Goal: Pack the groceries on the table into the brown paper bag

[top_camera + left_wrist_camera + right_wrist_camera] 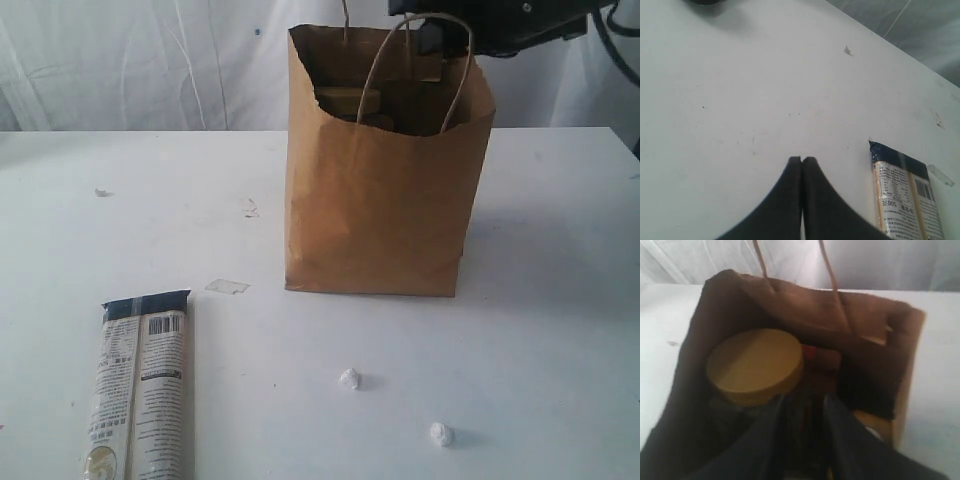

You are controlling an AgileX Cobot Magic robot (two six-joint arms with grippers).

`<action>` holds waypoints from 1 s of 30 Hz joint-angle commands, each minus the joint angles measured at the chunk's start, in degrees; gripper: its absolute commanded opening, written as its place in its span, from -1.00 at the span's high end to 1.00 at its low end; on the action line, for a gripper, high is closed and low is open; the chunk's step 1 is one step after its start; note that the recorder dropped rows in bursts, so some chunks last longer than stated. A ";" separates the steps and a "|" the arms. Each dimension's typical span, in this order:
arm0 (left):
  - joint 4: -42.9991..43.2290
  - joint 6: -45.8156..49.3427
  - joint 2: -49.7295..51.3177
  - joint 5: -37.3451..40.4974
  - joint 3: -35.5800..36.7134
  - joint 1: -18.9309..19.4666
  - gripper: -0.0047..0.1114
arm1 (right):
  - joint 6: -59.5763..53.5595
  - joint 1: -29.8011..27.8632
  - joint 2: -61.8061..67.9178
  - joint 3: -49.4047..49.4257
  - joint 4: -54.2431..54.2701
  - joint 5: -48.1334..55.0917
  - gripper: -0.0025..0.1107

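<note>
**Nearly packed, one item out**

Nearest, on the bench [560, 330]: two tiny paper balls [349, 379], no part of the job. To their left: long printed packet [140, 390], lying flat, print up, well apart from the bag, not yet packed; probably left till last for its length. Left pincer [801, 159]: shut tight, empty, hovering over bare bench near the packet's dark end, likely parked clear. Farther back: brown paper bag [380, 210], upright, mouth open for loading from above. Inside: yellow-lidded clear jar [755, 365], standing upright against one wall; other goods too dark to name. Right pincer [805, 400]: above the bag's open mouth, fingers parted a little, gripping nothing visible; looks like a release.
</note>
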 commanded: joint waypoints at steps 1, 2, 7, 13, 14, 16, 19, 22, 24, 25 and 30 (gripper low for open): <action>0.19 0.13 -0.23 -0.03 0.25 0.11 0.92 | 5.24 -1.03 -4.65 -0.50 -15.05 0.62 0.51; 0.19 0.13 -0.23 -0.03 0.25 0.11 0.92 | 9.63 -1.87 -5.78 -0.50 -19.20 0.34 0.51; 0.19 0.13 -0.23 -0.03 0.25 0.11 0.92 | 32.85 -8.63 -8.70 -0.37 -42.83 2.21 0.51; 0.19 0.13 -0.23 -0.03 0.25 0.11 0.92 | 40.98 -17.98 -8.95 7.97 -50.02 7.70 0.57; 0.19 0.13 -0.23 -0.03 0.25 0.11 0.92 | 41.64 -18.85 -9.10 10.59 -47.98 6.90 0.61; 0.19 0.13 -0.23 -0.03 0.25 0.11 0.92 | 40.68 -18.99 -9.56 14.15 -44.92 5.53 0.71; 0.19 0.13 -0.23 -0.03 0.25 0.11 0.92 | 37.58 -18.93 -10.81 21.43 -39.81 4.96 0.86; 0.19 0.13 -0.23 -0.03 0.25 0.11 0.92 | 35.15 -18.66 -15.22 31.30 -29.51 5.66 0.96; 0.19 0.13 -0.23 -0.03 0.25 0.11 0.92 | 30.31 -17.34 -20.39 38.93 -24.97 1.53 0.96; 0.19 0.13 -0.23 -0.03 0.25 0.11 0.92 | 28.63 -16.33 -23.90 42.80 -21.93 -2.11 0.96; 0.19 0.13 -0.23 -0.03 0.25 0.11 0.92 | 17.07 -12.40 -39.89 52.33 -13.51 -13.90 0.96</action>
